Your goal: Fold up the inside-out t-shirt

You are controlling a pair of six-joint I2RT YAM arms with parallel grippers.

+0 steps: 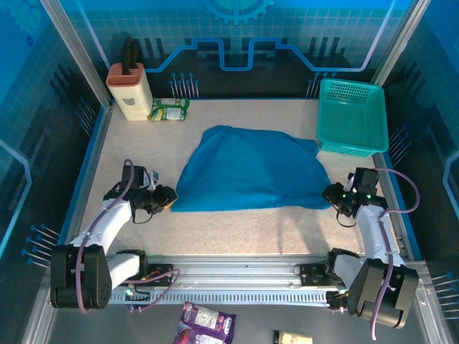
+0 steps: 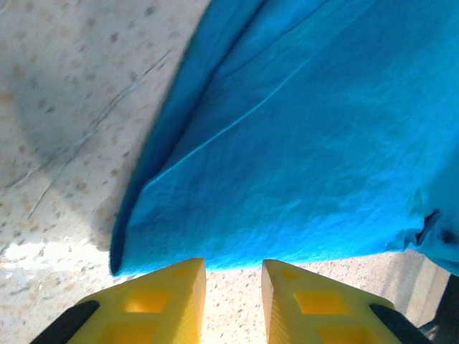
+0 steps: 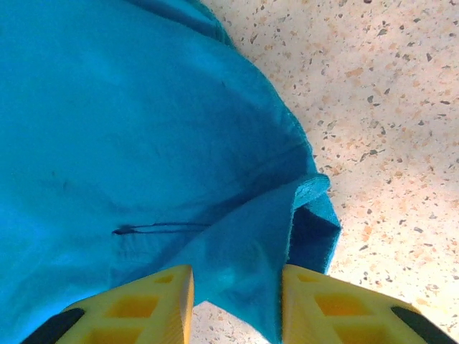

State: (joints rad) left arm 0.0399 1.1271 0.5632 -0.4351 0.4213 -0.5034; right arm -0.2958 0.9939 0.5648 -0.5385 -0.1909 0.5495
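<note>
The blue inside-out t-shirt (image 1: 247,168) lies folded in a rough trapezoid at the middle of the speckled table (image 1: 237,229). My left gripper (image 1: 171,197) sits low at the shirt's near left corner. In the left wrist view its yellow fingers (image 2: 233,276) stand apart over bare table, and the shirt's edge (image 2: 301,143) lies just beyond their tips. My right gripper (image 1: 328,192) is at the near right corner. In the right wrist view it is open (image 3: 237,283), with a loose flap of the shirt (image 3: 129,107) lying between its fingers.
A teal mesh basket (image 1: 351,115) stands at the back right, touching the shirt's far right corner. A peach container (image 1: 129,89) and a green packet (image 1: 169,109) sit at the back left. Snack packets (image 1: 206,322) lie below the front rail.
</note>
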